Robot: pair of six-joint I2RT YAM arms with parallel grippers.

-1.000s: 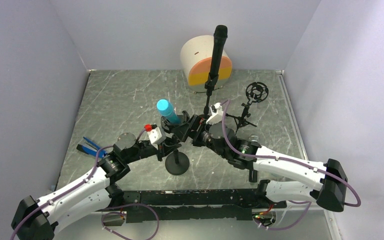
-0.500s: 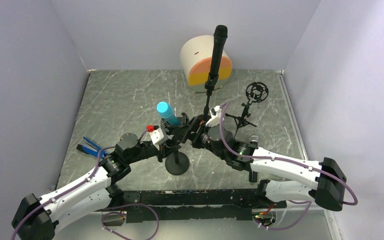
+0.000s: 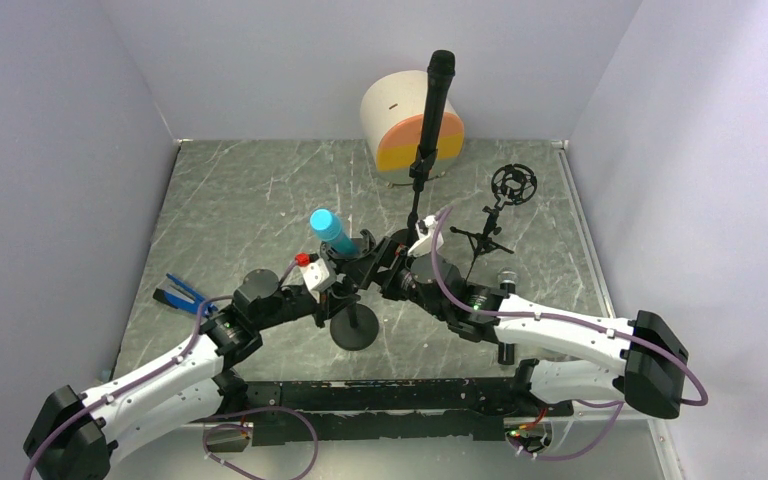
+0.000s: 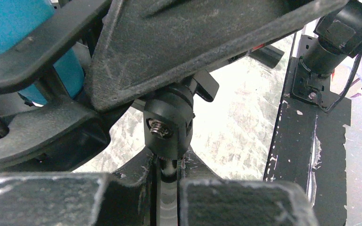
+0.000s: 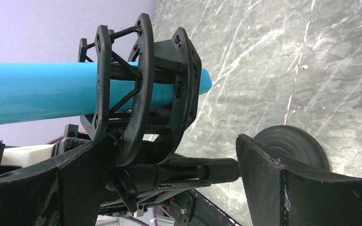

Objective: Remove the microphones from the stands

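Centre frame, the left hand [image 4: 169, 190] pinches the stem of the stand [image 4: 168, 123]; the right hand [image 5: 172, 153] is spread below the blue microphone [image 5: 37, 92].

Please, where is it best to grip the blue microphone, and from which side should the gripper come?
Grip the blue microphone by its long bare barrel sticking out of the ring mount, coming from the side, across its axis; its other end barely protrudes.

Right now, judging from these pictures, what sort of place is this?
Probably a robot test cell: plain walls box in a marbled table, the left arm and right arm are mounted at its near edge, and a blue microphone sits in a stand.
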